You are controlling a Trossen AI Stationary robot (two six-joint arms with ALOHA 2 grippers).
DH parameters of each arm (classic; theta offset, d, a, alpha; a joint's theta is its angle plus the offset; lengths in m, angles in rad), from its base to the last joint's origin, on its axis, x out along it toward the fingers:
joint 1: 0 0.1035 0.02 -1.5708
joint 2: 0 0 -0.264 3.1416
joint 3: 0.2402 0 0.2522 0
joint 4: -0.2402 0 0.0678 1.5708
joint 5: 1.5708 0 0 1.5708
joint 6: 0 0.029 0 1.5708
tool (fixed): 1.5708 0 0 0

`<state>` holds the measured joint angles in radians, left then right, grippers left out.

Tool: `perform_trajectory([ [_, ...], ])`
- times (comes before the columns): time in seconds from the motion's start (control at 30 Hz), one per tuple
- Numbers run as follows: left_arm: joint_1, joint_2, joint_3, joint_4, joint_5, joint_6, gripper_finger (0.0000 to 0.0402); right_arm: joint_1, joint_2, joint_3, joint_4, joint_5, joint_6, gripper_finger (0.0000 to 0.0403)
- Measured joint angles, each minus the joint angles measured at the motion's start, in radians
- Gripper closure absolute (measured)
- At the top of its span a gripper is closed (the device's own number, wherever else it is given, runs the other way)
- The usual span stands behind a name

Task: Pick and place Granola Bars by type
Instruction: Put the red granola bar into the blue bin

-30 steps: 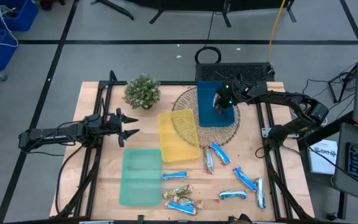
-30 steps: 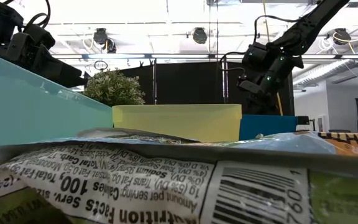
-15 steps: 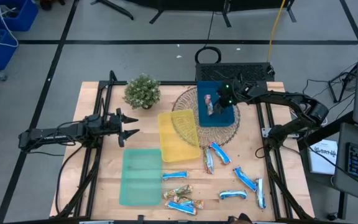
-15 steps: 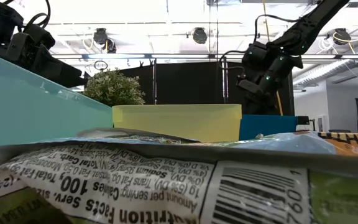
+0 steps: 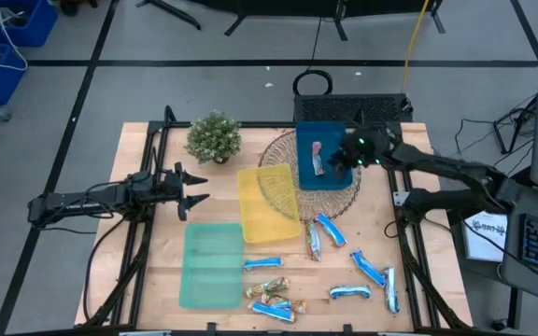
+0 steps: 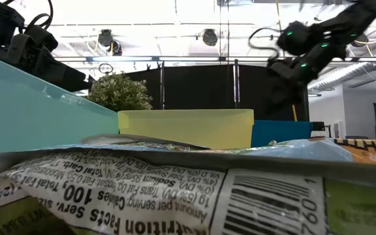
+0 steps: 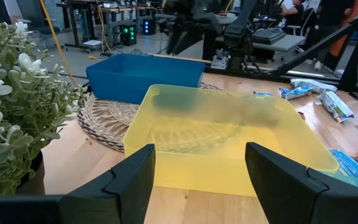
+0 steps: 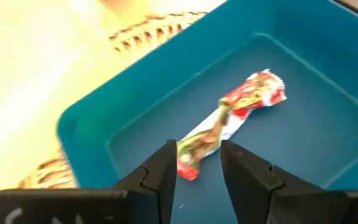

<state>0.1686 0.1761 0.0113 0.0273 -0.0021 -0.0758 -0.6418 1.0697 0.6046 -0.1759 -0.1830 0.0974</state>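
Our right gripper hangs above the blue tray near the table's far edge, its fingers parted by a narrow gap and holding nothing. Just beyond them a red-and-white granola bar lies alone on the tray floor, apart from the fingers, stretched along the tray's left wall in the high view. The blue tray sits on a woven mat. At the mat's near left corner lies the yellow tray, and nearer the front edge, to the left, the green tray.

The other granola bars lie scattered on the bare table toward the front right corner, blue-and-white ones to the right and a gold-brown cluster by the green tray's front right corner.

Our left gripper waits near the left edge, jaws wide and empty, pointing at the yellow tray, with a potted plant beside it toward the far edge.
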Motion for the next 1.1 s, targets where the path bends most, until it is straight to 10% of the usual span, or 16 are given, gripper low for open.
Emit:
perform_trajectory([
  [0.43,0.0,0.0,0.0,0.0,0.001,0.0,0.0146,0.219,-0.351,-0.275,0.229,-0.018,0.089,0.0288],
  [1.1,0.0,0.0,0.0,0.0,0.0,0.0,0.0146,0.624,-0.367,-0.448,0.53,-0.041,0.074,0.0289],
])
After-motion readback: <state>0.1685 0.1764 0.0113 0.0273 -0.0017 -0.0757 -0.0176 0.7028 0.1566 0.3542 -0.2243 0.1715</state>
